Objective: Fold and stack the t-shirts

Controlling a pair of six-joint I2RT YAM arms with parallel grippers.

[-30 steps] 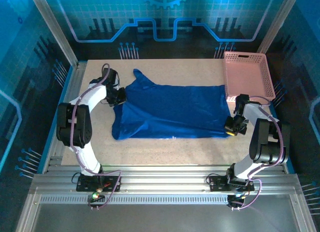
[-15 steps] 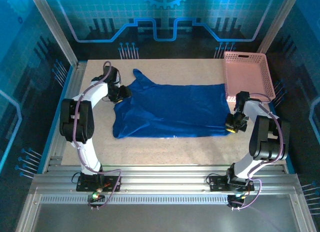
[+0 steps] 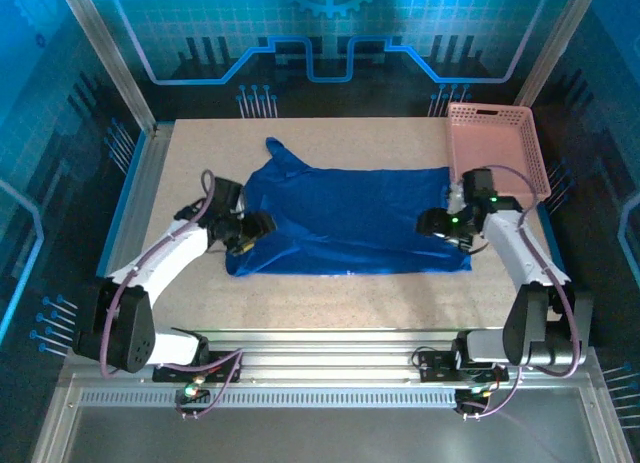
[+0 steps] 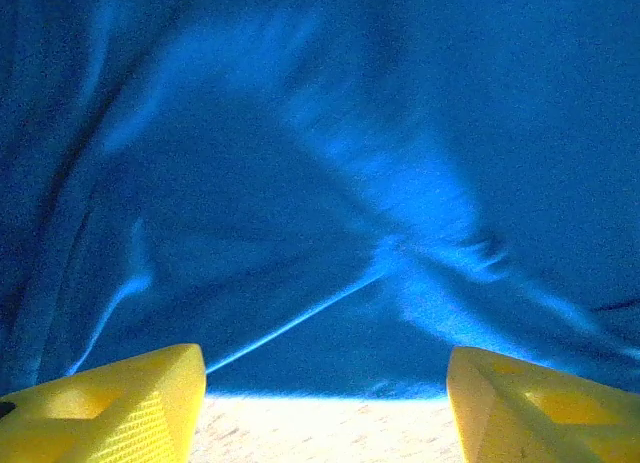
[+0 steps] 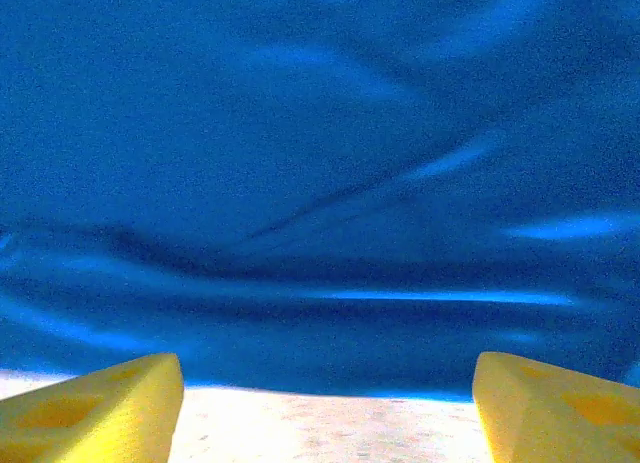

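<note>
We find the t-shirt (image 3: 350, 218) spread across the middle of the surface (image 3: 330, 298), with one corner reaching toward the upper left of the frame. The left claw (image 3: 262, 224) sits over its left edge and the right claw (image 3: 426, 223) over its right edge. In the upper right stands the basket (image 3: 497, 148), behind the right claw and just beside the shirt's right edge.

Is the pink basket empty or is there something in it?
Empty: the pink basket shows a bare lattice floor; the t-shirt lies on the table.
</note>
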